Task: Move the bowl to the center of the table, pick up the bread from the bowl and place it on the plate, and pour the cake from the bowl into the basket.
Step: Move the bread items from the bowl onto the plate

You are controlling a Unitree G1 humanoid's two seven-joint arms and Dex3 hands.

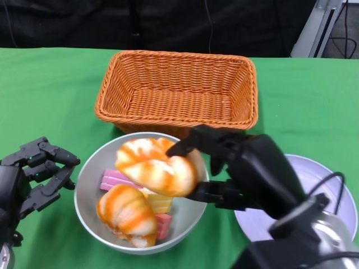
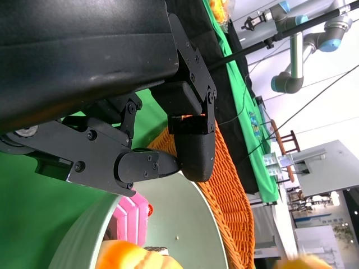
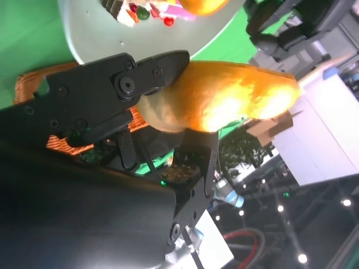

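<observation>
Grey bowl holds one bread; right hand fingers grip another bread; left hand empty, fingers closed.

I see the bowl at the surface's near centre, basket just behind it, plate to its right. Bread held above the bowl; another bread piece and cake lie inside.

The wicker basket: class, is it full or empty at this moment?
Empty. The head view shows the basket's bare woven floor with nothing lying in it; the cake is still in the bowl.
</observation>
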